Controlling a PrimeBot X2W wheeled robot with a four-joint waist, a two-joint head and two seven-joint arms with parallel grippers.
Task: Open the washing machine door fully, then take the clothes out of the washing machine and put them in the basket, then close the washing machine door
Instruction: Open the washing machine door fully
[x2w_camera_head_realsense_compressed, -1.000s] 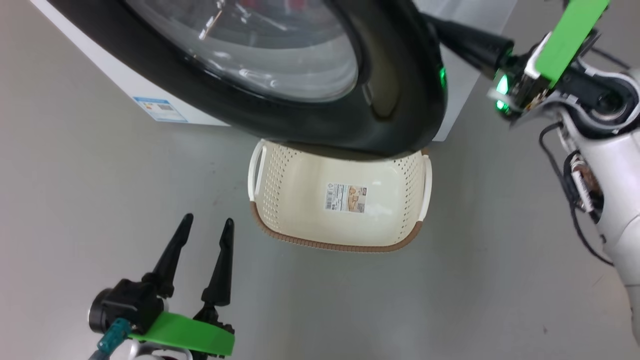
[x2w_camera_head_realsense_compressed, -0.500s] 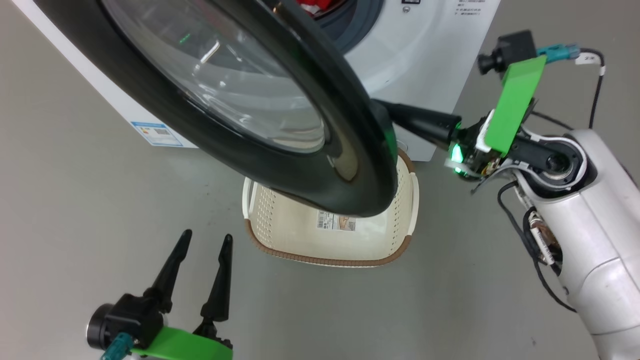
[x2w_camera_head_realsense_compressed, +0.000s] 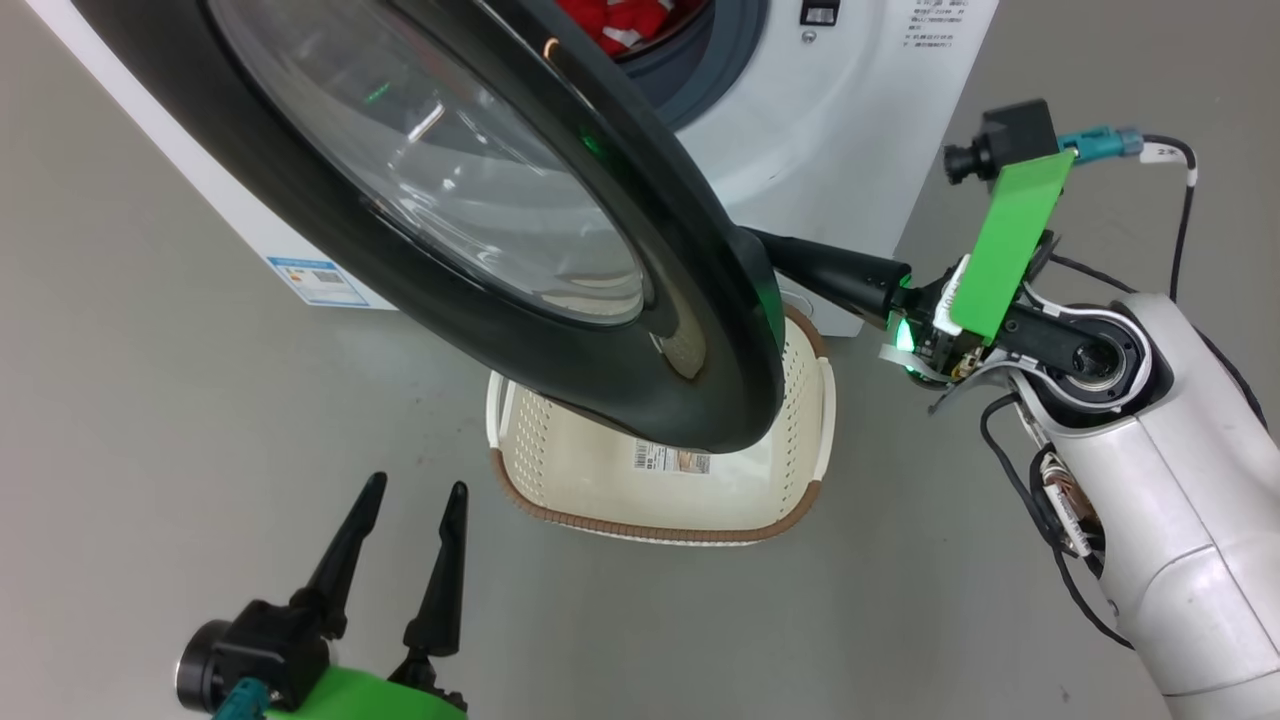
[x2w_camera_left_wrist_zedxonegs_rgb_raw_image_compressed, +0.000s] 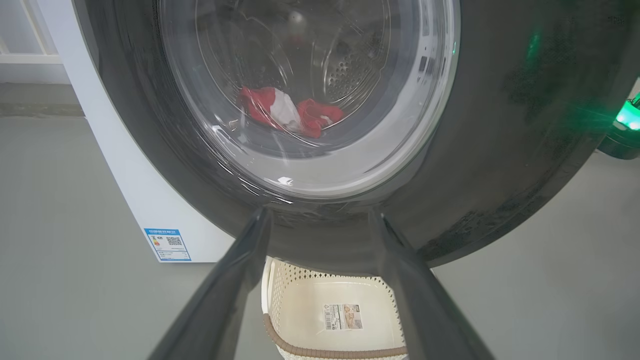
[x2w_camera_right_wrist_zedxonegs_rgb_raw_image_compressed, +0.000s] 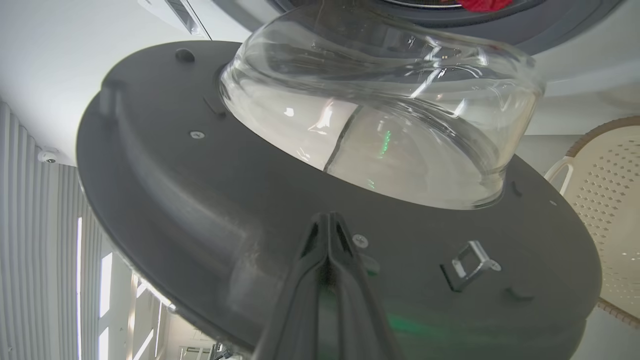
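The large round washing machine door has a glossy black plastic rim around a smooth, clear glass bowl; its inner face looks matt dark grey. At 12 o'clock lie soft red-and-white cloth garments. The big white washing machine has a smooth front. At 6 o'clock, the cream perforated plastic basket carries a paper label. The grey floor is matt.
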